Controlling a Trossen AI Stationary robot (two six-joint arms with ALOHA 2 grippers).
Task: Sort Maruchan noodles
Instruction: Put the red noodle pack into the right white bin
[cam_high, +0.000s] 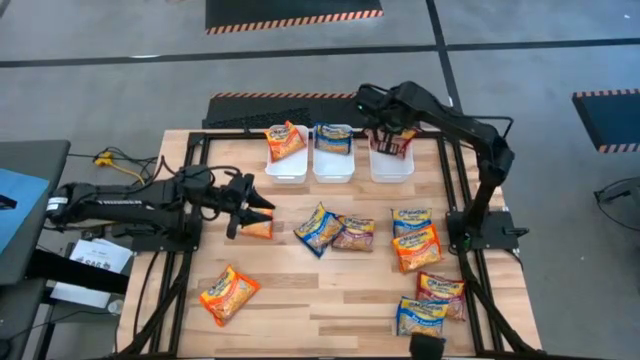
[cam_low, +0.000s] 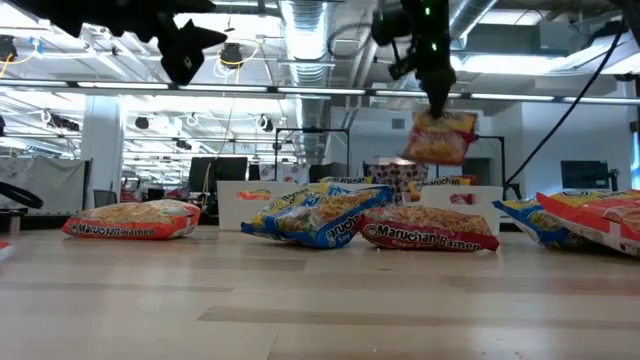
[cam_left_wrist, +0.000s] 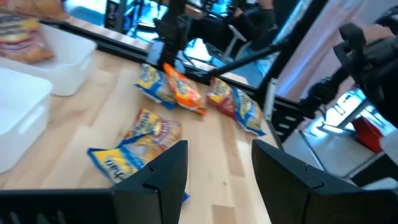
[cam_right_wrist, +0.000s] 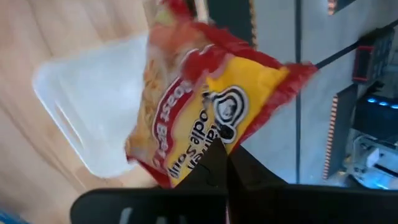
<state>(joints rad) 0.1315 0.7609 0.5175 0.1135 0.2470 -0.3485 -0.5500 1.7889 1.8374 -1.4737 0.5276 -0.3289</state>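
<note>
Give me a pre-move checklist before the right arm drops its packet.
1. Right gripper shut on the dark red packet: ok.
2. Packet over the right tub: ok.
3. Packet lifted clear of the table: ok.
4. Orange packet in left tub, blue packet in middle tub, colours kept apart: ok.
5. Left gripper open, away from the tubs: ok.
6. Right tub's contents: cannot tell.

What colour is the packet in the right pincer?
Red and yellow packet, clearest in the right wrist view.
</note>
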